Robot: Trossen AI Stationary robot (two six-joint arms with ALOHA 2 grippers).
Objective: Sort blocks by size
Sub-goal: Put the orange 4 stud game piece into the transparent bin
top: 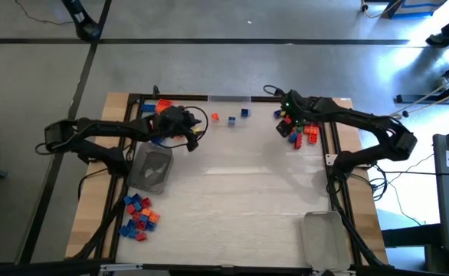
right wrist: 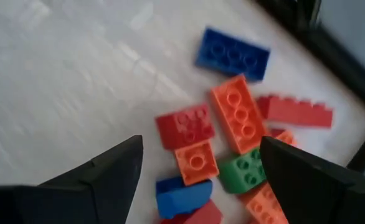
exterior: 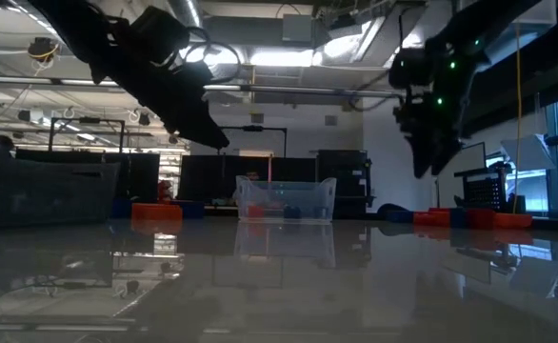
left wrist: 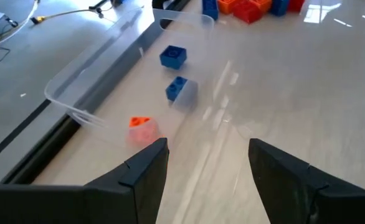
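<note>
My right gripper is open and empty, raised above a pile of blocks at the table's far right. The right wrist view shows a blue brick, a long orange brick, a red brick, a small orange brick and a green brick, all lying flat on the table. My left gripper is open and empty, raised and pointing at a clear tray at the far middle. In that tray lie a small orange block and two blue blocks.
More blocks lie at the far left and at the near left. A clear tray stands under the left arm and another at the near right. The table's middle is bare.
</note>
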